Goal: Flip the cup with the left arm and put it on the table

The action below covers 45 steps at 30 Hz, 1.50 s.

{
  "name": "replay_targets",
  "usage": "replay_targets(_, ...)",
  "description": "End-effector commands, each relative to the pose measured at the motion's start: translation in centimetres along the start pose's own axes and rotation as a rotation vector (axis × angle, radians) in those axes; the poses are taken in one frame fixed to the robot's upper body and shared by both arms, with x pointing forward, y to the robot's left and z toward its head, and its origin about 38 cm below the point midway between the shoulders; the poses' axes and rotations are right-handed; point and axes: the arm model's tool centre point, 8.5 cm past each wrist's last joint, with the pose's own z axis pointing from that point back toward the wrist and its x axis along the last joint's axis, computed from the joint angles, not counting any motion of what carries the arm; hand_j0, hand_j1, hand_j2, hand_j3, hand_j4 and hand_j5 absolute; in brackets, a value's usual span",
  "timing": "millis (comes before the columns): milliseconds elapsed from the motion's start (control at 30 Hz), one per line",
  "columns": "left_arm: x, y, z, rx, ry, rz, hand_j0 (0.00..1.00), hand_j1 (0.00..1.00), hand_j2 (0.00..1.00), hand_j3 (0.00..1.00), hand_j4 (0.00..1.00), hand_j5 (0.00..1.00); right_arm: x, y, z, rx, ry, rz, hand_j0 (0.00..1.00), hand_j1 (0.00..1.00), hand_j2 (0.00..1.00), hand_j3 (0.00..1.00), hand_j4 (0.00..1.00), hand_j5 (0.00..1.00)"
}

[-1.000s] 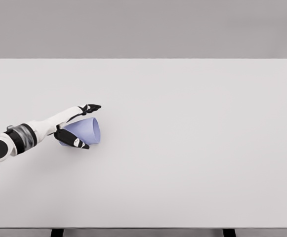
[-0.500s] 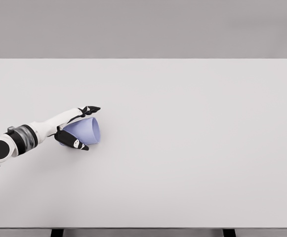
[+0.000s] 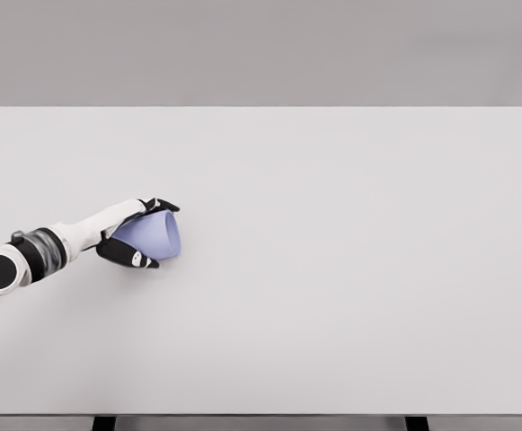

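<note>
A pale lavender cup [image 3: 153, 235] lies on its side on the white table [image 3: 332, 251], at the left, with its wide mouth turned to the right. My left hand [image 3: 144, 232] is shut on the cup: black fingers curl over its far side and the thumb presses its near side. The white left arm comes in from the lower left edge. The cup's narrow end is hidden inside the hand.
The table's front edge runs along the bottom of the head view, with two dark legs [image 3: 104, 423] showing below it. A plain grey wall stands behind the far edge.
The fingers have closed in tighter around the cup, the upper fingertips dropping onto its rim. The cup has shifted slightly left and away from me.
</note>
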Motion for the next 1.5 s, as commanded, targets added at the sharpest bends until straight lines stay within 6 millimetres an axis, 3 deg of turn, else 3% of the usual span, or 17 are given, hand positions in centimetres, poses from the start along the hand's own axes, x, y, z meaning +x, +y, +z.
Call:
replay_targets(0,0.1,0.1,0.0,0.002,-0.002,-0.002,0.79,0.79,0.79,0.79,0.79,0.79,0.0,0.0,0.0,0.0,0.0,-0.001,1.0,1.0,1.0,1.0,1.0,1.0)
replay_targets(333,1.5,0.4,-0.5,0.015,-0.075,-0.002,0.8,0.8,0.8,0.8,0.8,0.8,0.0,0.0,0.0,0.0,0.0,0.001,1.0,1.0,1.0,1.0,1.0,1.0)
replay_targets(600,3.9,1.4,-0.6,0.052,-0.224,-0.006,0.81,0.81,0.81,0.81,0.81,0.81,0.0,0.0,0.0,0.0,0.0,0.001,1.0,1.0,1.0,1.0,1.0,1.0)
replay_targets(1267,6.0,1.9,-0.8,0.099,-0.365,0.026,0.83,0.83,0.83,0.83,0.83,0.83,0.0,0.0,0.0,0.0,0.0,0.001,1.0,1.0,1.0,1.0,1.0,1.0)
replay_targets(1467,5.8,1.7,-0.6,0.116,-0.381,0.05,0.83,0.83,0.83,0.83,0.83,0.83,0.0,0.0,0.0,0.0,-0.001,0.001,1.0,1.0,1.0,1.0,1.0,1.0)
